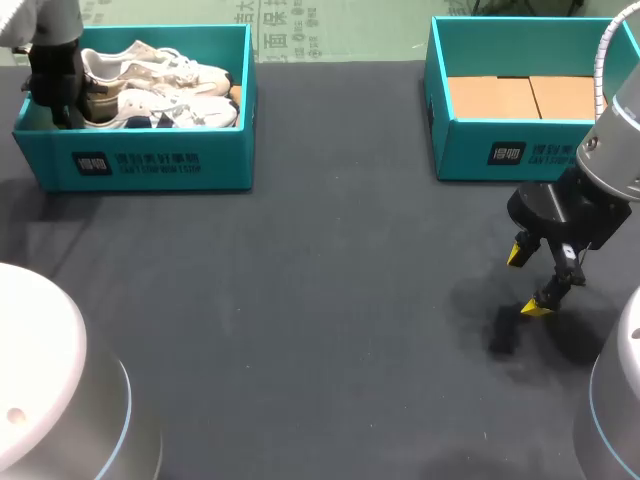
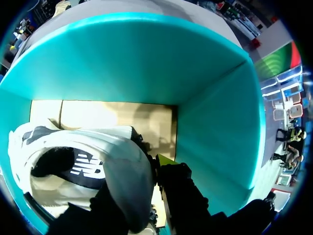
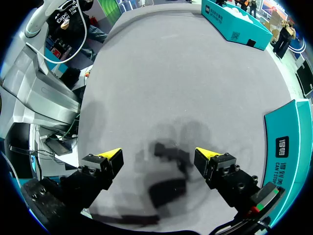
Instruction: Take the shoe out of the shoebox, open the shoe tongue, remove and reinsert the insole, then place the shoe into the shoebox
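Two white shoes (image 1: 155,72) (image 1: 165,110) lie side by side in the teal shoebox (image 1: 145,165) at the far left. My left gripper (image 1: 55,95) reaches down into the box's left end, at the shoes' heels. In the left wrist view, a white shoe (image 2: 83,161) with a dark lining shows its heel. The left gripper (image 2: 146,181) is shut on the heel wall, with one yellow tip beside the box wall (image 2: 146,63). My right gripper (image 1: 528,279) (image 3: 159,155) hangs open well above the dark table at the right, holding nothing.
A second teal box (image 1: 520,150) stands at the far right, just beyond my right gripper, with only its cardboard floor (image 1: 525,97) showing inside. The dark table mat (image 1: 320,300) spreads between the two boxes.
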Controlling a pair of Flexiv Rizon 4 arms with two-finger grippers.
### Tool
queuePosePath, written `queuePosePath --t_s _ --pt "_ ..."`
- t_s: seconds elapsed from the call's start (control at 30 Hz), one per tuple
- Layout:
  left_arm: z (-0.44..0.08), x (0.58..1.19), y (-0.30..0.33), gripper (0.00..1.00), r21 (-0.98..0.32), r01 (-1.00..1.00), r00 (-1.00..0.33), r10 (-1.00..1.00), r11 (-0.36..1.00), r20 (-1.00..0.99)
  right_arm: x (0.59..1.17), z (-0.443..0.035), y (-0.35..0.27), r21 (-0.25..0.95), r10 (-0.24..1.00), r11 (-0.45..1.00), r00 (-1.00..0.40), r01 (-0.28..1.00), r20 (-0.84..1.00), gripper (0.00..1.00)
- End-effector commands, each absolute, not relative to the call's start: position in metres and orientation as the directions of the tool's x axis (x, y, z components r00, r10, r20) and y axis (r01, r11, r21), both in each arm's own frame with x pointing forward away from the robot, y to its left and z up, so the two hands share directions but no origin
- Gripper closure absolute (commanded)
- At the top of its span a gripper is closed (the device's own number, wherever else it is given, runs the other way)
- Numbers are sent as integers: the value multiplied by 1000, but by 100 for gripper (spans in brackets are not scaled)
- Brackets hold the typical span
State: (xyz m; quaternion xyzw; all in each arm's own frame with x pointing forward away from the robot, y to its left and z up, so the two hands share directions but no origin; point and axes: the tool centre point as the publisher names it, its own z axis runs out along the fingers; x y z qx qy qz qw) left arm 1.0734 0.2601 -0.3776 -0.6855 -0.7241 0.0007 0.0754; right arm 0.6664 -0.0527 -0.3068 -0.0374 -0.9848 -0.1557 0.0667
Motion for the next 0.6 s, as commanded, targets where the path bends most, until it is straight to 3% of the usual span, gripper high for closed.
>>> queuePosePath --t_s 0.03,0.6 --pt "-378 1071 261 100 -90 994 -43 992 54 119 665 -307 -53 301 53 949 -988 95 142 0" --pt "-370 1070 273 100 -50 998 -20 989 27 144 665 -307 -53 301 53 949 -988 95 142 0"
